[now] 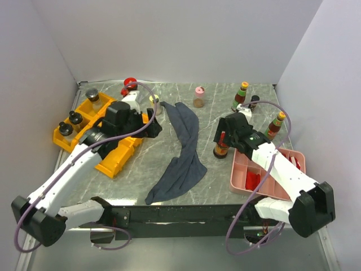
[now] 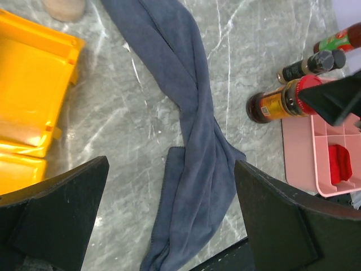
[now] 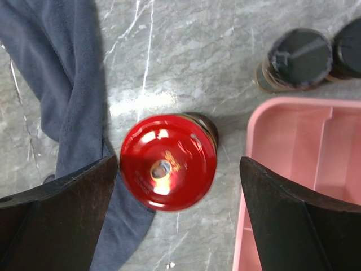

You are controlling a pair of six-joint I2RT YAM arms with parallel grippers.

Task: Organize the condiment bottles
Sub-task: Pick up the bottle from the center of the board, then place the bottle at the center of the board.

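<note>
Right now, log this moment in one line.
left claw: open, empty, above cloth | right claw: open, over red-lidded jar beside pink tray | jar not gripped

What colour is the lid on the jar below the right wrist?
Glossy red; the jar lid shows best in the right wrist view.

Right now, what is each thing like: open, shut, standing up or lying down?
left gripper, open, holding nothing.
right gripper, open, straddling the red-lidded jar.
red-lidded jar, upright, lid on.
pink-capped shaker, upright, capped.
grey-blue cloth, lying flat, twisted.
</note>
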